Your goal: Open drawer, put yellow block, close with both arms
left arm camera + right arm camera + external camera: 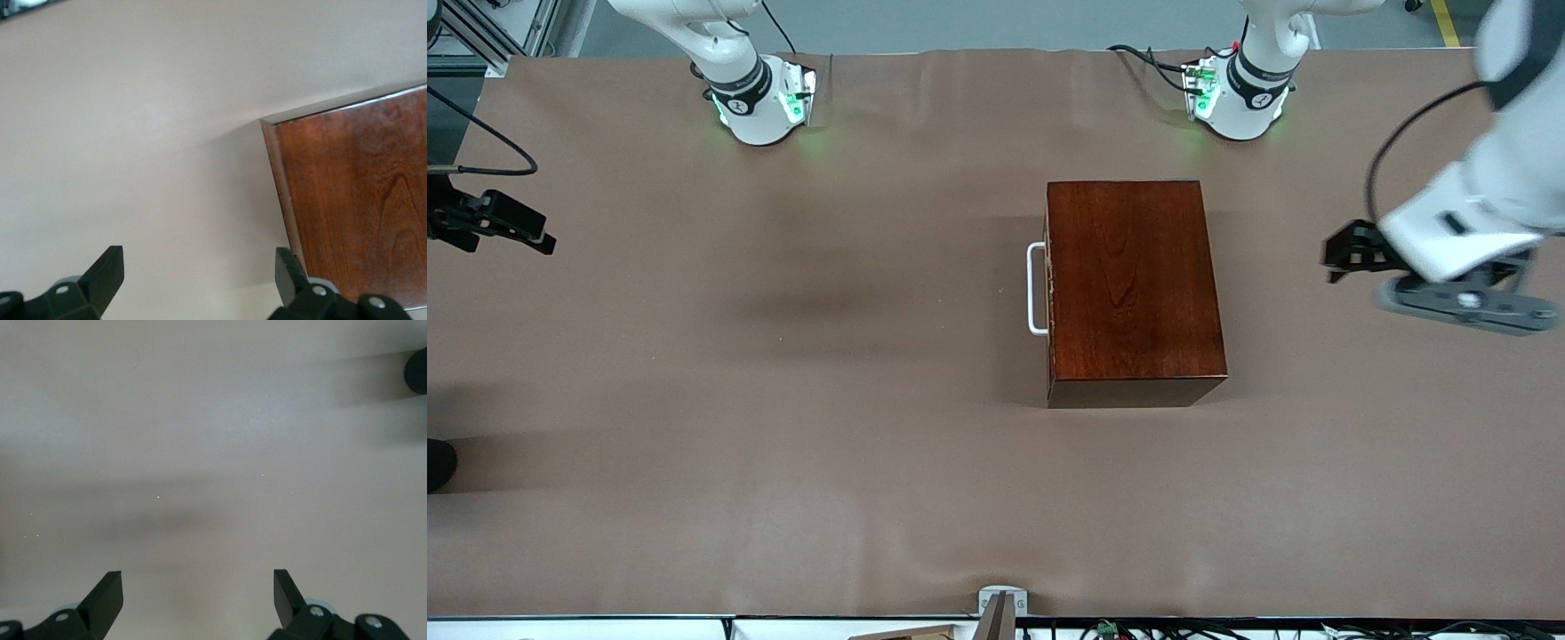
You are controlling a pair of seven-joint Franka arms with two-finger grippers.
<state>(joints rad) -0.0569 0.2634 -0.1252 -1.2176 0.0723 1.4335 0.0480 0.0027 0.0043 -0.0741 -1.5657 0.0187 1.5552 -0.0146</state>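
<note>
Sitting shut near the middle of the brown-covered surface [783, 400], toward the left arm's end, we note one glossy reddish-brown wooden box [1129, 284], its single drawer [1048, 293] flush, white U-shaped bar handle [1036, 289] facing the right arm's end. We count two white arms and no yellow block. Left claw [1343, 253] hangs over bare cloth beside the box, fingers spread wide, empty. Right claw [516, 227] hangs over the surface's right-arm end, fingers wide, empty.
</note>
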